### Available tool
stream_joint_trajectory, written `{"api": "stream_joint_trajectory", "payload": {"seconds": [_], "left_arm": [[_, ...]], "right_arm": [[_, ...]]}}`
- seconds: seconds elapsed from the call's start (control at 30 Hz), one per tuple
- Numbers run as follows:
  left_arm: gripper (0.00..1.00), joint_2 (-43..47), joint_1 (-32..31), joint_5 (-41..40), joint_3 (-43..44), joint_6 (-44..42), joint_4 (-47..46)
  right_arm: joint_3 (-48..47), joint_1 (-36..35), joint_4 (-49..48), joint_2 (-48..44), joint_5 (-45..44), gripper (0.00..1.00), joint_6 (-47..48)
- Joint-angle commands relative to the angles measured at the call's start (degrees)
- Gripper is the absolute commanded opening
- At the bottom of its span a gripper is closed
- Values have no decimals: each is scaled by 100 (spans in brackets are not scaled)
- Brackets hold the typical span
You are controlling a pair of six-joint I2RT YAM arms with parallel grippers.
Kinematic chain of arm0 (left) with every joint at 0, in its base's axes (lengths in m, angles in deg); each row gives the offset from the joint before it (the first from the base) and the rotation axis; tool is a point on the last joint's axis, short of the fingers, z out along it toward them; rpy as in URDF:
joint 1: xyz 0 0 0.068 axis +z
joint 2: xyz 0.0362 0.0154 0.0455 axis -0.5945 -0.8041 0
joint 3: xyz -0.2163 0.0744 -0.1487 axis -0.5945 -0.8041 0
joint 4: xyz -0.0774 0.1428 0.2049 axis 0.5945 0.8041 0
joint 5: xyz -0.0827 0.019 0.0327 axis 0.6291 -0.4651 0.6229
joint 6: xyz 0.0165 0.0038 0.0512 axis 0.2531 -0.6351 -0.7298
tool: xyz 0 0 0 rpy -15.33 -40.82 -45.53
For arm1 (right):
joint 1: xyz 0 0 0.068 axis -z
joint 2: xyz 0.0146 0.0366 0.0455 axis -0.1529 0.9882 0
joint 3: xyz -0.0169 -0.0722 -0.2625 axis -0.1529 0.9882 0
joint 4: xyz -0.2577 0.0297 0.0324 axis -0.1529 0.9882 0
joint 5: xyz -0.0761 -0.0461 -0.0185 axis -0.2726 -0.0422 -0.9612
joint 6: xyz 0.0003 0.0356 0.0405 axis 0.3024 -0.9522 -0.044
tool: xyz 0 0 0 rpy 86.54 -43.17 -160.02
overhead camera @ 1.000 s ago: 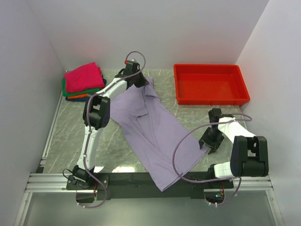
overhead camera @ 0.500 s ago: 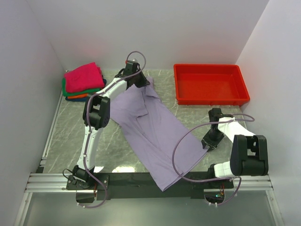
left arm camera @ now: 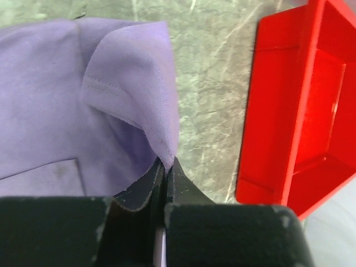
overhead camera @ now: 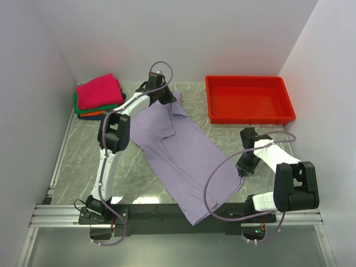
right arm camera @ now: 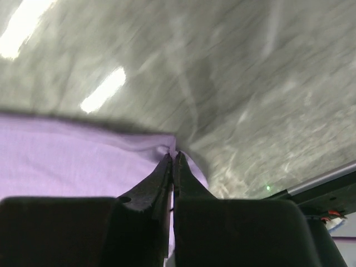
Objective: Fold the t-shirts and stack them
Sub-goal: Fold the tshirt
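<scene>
Top view: the lavender t-shirt [overhead camera: 183, 158] lies spread on the grey marbled worktop [overhead camera: 78, 161]. It runs diagonally from the far centre toward the near right, and its near corner laps over the black base rail [overhead camera: 150, 211]. The folded stack [overhead camera: 99, 95] (magenta-pink on top; green, orange and dark blue edges below) sits in the far left corner, apart from the spread shirt. The red tray [overhead camera: 248, 100] stands far right, clear of the cloth. From above, the left claw [overhead camera: 167, 95] sits at the shirt's far end and the right claw [overhead camera: 245, 166] at its right-hand edge, but finger state is not readable there. The left wrist view settles it: fingers [left arm camera: 139, 189] are pressed together on a raised fold of lavender cloth, with a stitched hem curling just above the tips. A strip of bare worktop separates this fold from the tray's wall. Right wrist view (blurred): fingers [right arm camera: 150, 186] are clenched on a corner of the shirt's edge, with cloth spreading to the left and bare worktop to the right and beyond. Open room: bare worktop lies between the shirt and the stack, and between the shirt and the tray. The side walls [overhead camera: 33, 111] close in on both flanks.
</scene>
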Motion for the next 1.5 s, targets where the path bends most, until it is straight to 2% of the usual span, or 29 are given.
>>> {"api": "stream_joint_trajectory", "payload": {"seconds": [0.0,0.13,0.6,1.13,1.47], "left_arm": [[0,534,77,-216,-113,-205,38],[0,710,113,-348,-218,-231,161],[0,1413,122,-954,-1115,-547,275],[0,2327,332,-1719,-2353,-793,381],[0,2626,455,-1807,-2688,-864,477]], "right_arm": [[-237,-419,292,-317,-237,0,-69],[-413,-981,600,-493,-281,0,-174],[-932,-2133,1110,-458,87,0,195],[-1037,-3302,1356,-625,562,0,362],[-1221,-3812,1655,-696,571,0,239]]}}
